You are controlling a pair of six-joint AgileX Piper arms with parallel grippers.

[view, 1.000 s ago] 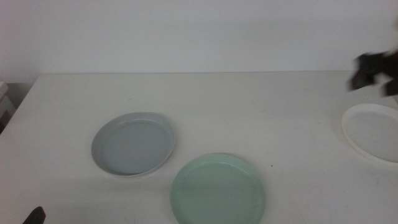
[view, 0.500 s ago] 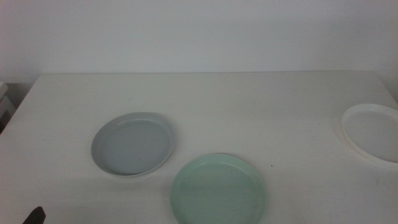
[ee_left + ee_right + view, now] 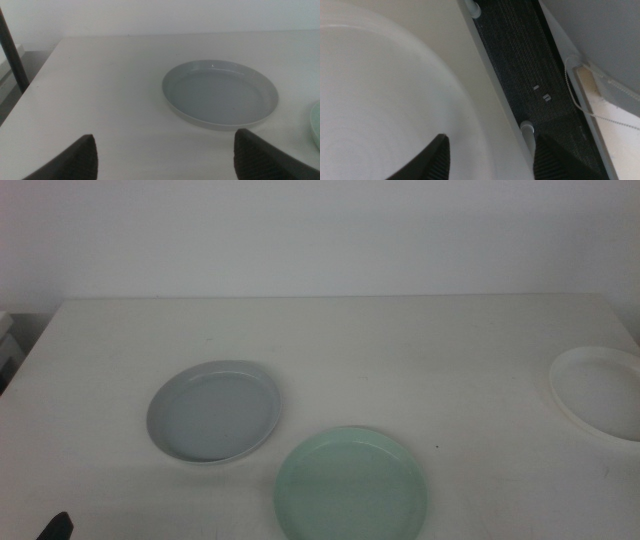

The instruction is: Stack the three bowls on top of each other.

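Note:
Three bowls lie apart on the white table. The pale grey-blue bowl [image 3: 215, 412] is left of centre, the mint green bowl [image 3: 350, 485] sits near the front edge, and the white bowl [image 3: 600, 392] is at the far right. My left gripper [image 3: 165, 162] waits open at the front left, facing the grey-blue bowl [image 3: 220, 93] from a distance; only a dark tip [image 3: 55, 527] of it shows in the middle view. My right gripper [image 3: 490, 160] is out of the middle view. It is low down, closing around the white bowl's rim, by the table's side edge.
The table's right edge [image 3: 490, 95] runs right beside the white bowl, with dark floor [image 3: 525, 65] and a white cable [image 3: 585, 90] beyond it. A sliver of the green bowl [image 3: 316, 125] shows in the left wrist view. A dark post [image 3: 12, 50] stands off the table's left side.
The right gripper, blurred at the far right above the white bowl one second ago, has left the middle view. The bowls and the left gripper have not moved.

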